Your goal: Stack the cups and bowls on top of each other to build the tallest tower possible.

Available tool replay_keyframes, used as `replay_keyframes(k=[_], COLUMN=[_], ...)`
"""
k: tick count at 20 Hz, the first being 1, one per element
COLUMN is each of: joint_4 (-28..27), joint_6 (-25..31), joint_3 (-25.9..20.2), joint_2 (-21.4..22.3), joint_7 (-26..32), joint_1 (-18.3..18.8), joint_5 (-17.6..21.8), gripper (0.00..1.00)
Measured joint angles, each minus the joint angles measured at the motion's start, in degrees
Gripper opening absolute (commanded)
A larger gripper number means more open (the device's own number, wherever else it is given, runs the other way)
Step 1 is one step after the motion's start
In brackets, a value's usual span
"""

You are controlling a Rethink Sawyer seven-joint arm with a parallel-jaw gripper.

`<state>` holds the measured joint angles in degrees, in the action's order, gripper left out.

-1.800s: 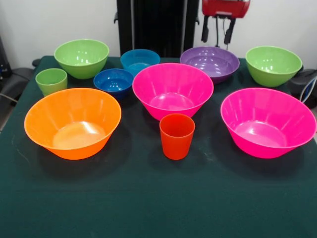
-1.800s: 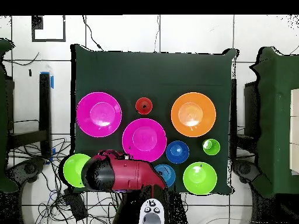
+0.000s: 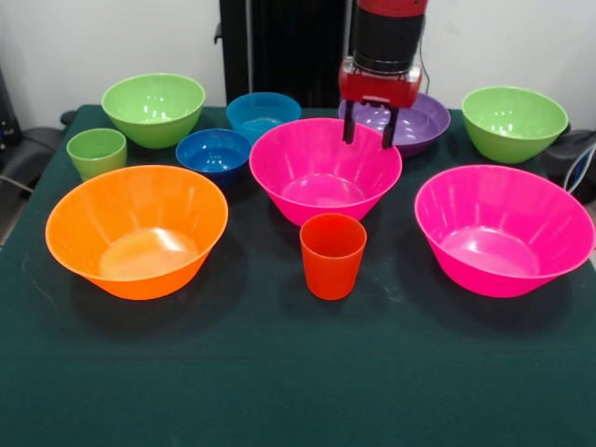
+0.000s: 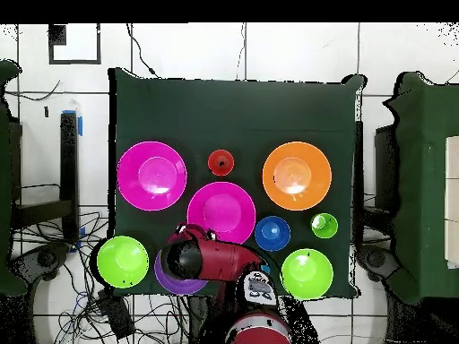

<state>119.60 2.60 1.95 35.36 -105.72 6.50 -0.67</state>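
Observation:
My gripper (image 3: 369,130) is open and empty. It hangs over the far rim of the middle pink bowl (image 3: 325,172), just in front of the purple bowl (image 3: 426,116). Every bowl and cup stands apart; nothing is stacked. The orange bowl (image 3: 137,233) is front left and the second pink bowl (image 3: 504,228) front right. The orange-red cup (image 3: 332,254) stands before the middle pink bowl. The green cup (image 3: 96,152) is at the left. In the overhead view the arm (image 4: 202,255) covers part of the purple bowl (image 4: 168,279) and touches the edge of the pink bowl (image 4: 221,212).
Two green bowls (image 3: 154,109) (image 3: 514,123) stand at the back corners. The light blue bowl (image 3: 263,114) and dark blue bowl (image 3: 214,154) sit back left of the middle. The green cloth (image 3: 279,382) covers the table; its front strip is bare.
The gripper has come down and moved from above the purple bowl to the far rim of the middle pink bowl. The bowls and cups have not moved.

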Motion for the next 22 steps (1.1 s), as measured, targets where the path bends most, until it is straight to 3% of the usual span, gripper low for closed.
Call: replay_keyframes(k=[8, 12, 22], joint_4=[0.02, 0.06, 1.97], joint_6=[0.39, 1.03, 1.01], joint_3=[0.05, 0.80, 1.63], joint_2=[3.07, 5.26, 8.50], joint_7=[-0.61, -2.20, -12.51], joint_1=[-2.12, -5.39, -12.48], joint_5=[-1.01, -3.56, -11.82], gripper=[1.00, 1.00, 1.00])
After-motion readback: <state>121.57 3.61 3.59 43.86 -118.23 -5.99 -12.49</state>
